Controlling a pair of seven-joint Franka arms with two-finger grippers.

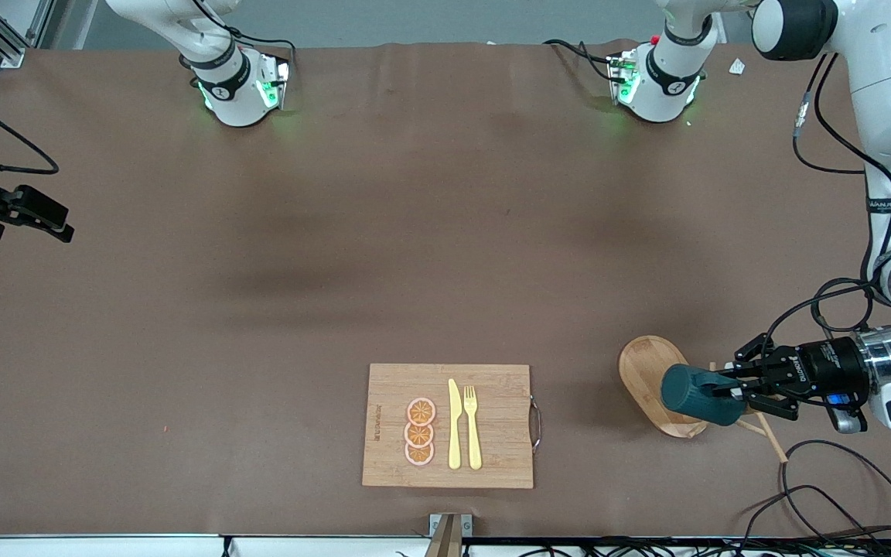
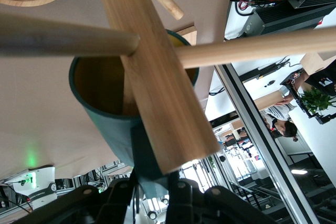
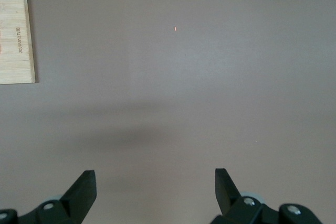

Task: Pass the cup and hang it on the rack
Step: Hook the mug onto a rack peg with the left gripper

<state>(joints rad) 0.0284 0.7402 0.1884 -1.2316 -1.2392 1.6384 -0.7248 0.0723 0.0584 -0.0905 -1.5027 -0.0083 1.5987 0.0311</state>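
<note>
Lower right of the front view: left gripper (image 1: pixel 733 391), black fingers pinched on the handle of the dark teal cup (image 1: pixel 694 394), a smooth ribbed cylinder held sideways over the rack (image 1: pixel 650 371) with its oval bamboo base. Left wrist view: tan inside of the cup (image 2: pixel 102 85) facing the rack's flat pale wooden post (image 2: pixel 157 72), round dowel pegs crossing its mouth. Mid left edge of the front view: right gripper (image 1: pixel 28 210), waiting above bare brown tabletop (image 1: pixel 384 232), fingers (image 3: pixel 84 190) spread wide. Lower centre: rectangular bamboo cutting board (image 1: pixel 500 464) carrying three orange slices (image 1: pixel 420 432), a yellow knife (image 1: pixel 454 424) and fork (image 1: pixel 472 425).
</note>
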